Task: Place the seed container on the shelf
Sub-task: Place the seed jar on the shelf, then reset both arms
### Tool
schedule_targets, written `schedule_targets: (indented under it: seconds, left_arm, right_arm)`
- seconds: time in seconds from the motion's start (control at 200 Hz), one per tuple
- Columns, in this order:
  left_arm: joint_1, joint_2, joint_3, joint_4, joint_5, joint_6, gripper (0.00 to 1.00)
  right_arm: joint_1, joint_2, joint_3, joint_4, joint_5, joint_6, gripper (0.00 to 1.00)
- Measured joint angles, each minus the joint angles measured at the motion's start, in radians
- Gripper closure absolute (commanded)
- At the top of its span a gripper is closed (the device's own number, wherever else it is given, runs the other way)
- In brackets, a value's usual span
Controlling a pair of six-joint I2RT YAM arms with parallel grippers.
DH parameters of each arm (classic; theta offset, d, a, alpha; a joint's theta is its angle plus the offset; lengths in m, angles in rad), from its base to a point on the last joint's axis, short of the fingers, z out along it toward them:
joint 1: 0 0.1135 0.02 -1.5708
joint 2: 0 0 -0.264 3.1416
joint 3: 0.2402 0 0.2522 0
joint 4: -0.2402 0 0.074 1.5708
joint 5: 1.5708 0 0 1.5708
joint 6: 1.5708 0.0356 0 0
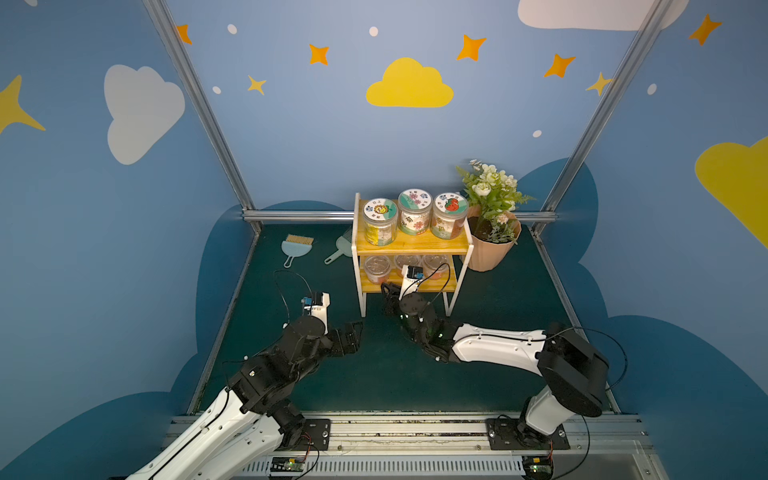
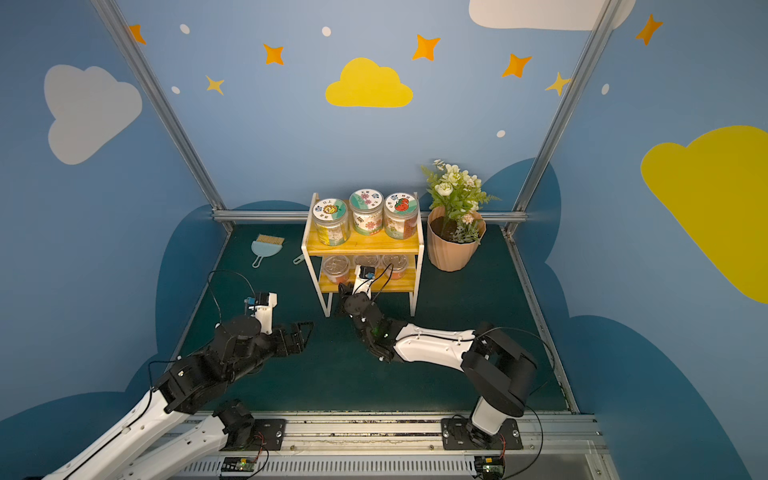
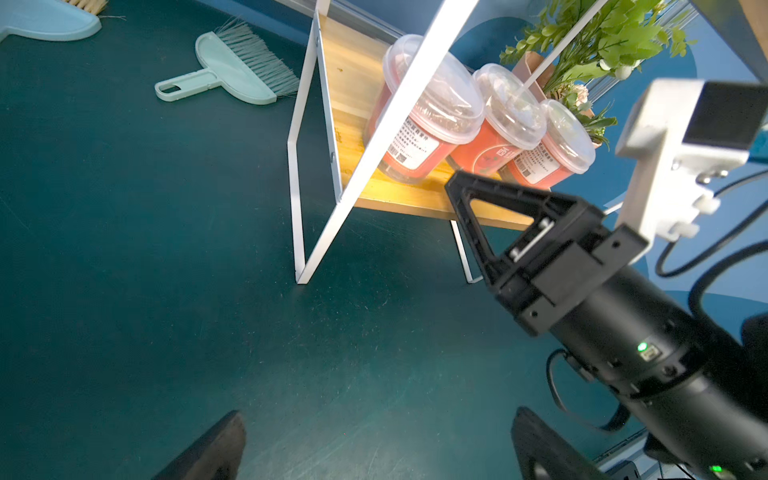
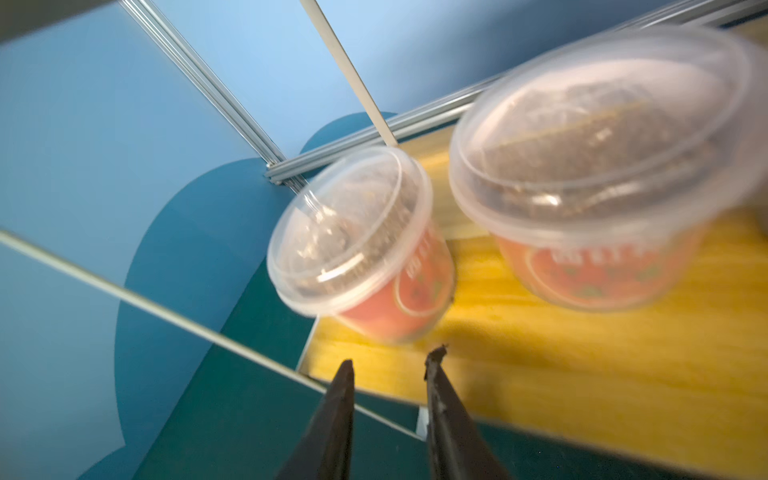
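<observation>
**A:** Top views first: how far along is it?

**B:** Done, by my reading. In both top views three red plastic seed containers [image 1: 377, 268] with clear domed lids stand on the lower board of the yellow-slatted, white-framed shelf [image 1: 411, 248], centre frame. The right pincer [image 1: 385, 287] sits just before that board. The left pincer [image 1: 355, 337], lower left of it, hangs over the dark green counter [image 1: 374, 386], spread wide, empty.

**A:** Left wrist view?

**B:** The three stand upright in a row, upper right, with white barcode labels.

**A:** Right wrist view?

**B:** Blurred. Brownish fill shows under the lids. The right pincer's tips, bottom centre, are drawn nearly together on nothing, just short of the nearest container. Only backing away seems left.
</observation>
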Motion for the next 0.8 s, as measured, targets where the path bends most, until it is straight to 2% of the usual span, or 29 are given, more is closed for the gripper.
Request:
schedule_targets:
  seconds: [0.095, 0.215, 0.385, 0.716, 0.801]
  left_arm:
    - [0.004, -0.014, 0.000, -0.002, -0.013, 0.002, 0.00]
    - [0.006, -0.043, 0.000, -0.011, -0.037, 0.003, 0.00]
    - [0.008, -0.088, 0.013, -0.066, -0.085, 0.002, 0.00]
    - [0.010, -0.225, 0.026, -0.218, -0.267, 0.001, 0.00]
    - [0.010, -0.240, 0.026, -0.246, -0.295, -0.004, 0.00]
  right_arm:
    - [0.024, -0.053, -0.058, -0.026, 0.041, -0.002, 0.62]
    - [0.055, -0.138, -0.121, -0.061, 0.086, -0.002, 0.53]
    - [0.081, -0.282, -0.182, -0.159, 0.135, -0.029, 0.34]
    - [0.074, -0.688, -0.320, -0.449, 0.225, -0.156, 0.09]
    - [0.057, -0.786, -0.347, -0.528, 0.237, -0.199, 0.07]
